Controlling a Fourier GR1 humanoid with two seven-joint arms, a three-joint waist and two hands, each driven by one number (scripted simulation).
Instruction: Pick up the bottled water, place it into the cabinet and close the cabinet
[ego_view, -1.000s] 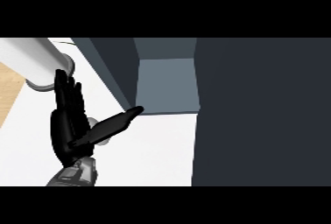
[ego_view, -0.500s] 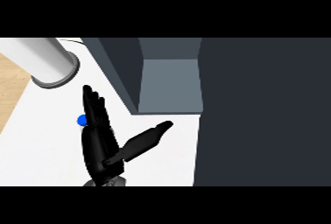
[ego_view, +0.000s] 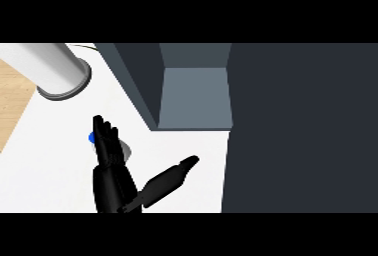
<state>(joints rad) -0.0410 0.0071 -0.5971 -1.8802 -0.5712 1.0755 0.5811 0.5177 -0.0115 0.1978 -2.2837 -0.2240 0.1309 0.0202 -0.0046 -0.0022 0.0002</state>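
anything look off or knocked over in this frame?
Nothing stands out. The bottled water sits on the white counter, mostly hidden behind the open hand, so its pose is unclear. The cabinet is open and nothing shows inside. No spill is visible.

No text, label or number is readable.

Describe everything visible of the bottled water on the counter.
Only a little of the bottled water shows: a blue cap and a sliver of pale grey, clear-looking body at the left of the white counter. The left robot hand, fingers straight and thumb spread, covers most of it. Whether the bottle stands or lies, and whether they touch, cannot be told.
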